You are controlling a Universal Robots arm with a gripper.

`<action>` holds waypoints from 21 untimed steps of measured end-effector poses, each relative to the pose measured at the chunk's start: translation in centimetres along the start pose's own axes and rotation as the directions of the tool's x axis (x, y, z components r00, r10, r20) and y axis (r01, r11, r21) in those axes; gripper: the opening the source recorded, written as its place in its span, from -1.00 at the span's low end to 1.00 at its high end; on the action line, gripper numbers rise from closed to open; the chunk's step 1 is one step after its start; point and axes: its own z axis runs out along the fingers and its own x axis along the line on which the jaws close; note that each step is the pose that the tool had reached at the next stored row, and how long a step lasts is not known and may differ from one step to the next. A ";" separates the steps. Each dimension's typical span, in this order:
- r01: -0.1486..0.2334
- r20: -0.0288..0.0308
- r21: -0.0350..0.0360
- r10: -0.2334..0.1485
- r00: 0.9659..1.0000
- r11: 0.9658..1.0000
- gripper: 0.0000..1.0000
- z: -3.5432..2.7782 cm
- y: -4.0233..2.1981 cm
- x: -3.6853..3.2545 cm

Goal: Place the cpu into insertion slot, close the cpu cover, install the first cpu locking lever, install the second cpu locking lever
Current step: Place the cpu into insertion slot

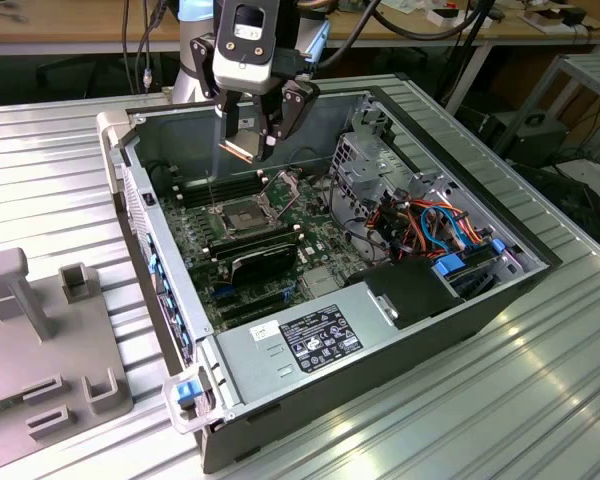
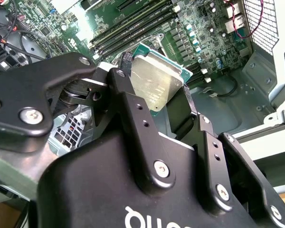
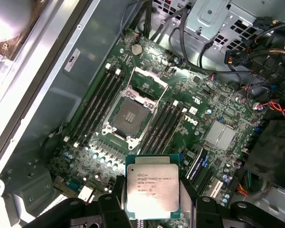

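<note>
- The cpu (image 3: 152, 190) is probably light, stiff and thin, yet fragile: a slip or tilt could harm its contacts or the pins of the insertion slot (image 3: 128, 114). Its opposite edges look the safest hold.
- The jaws are clenched on two opposite edges of the cpu.
- It hangs above the motherboard (image 3: 218, 99), apart from the open slot; the cpu cover (image 3: 147, 80) stands raised.

Tiny grey print lines sit on the cpu (image 3: 152, 191) top, a white sticker (image 1: 318, 340) with small marks sits on the silver box (image 1: 250, 375), and cut-off white letters show on the gripper (image 2: 156, 83) body, all too small or cut off to read.
</note>
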 end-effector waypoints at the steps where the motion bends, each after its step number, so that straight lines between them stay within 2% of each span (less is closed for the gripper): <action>1: -0.002 0.000 0.000 0.002 1.000 1.000 0.09 0.00 0.00 0.01; 10: -0.020 0.001 0.001 0.020 1.000 1.000 0.09 0.05 0.04 0.07; 21: -0.069 0.003 0.002 0.069 0.998 0.998 0.09 0.10 0.09 0.17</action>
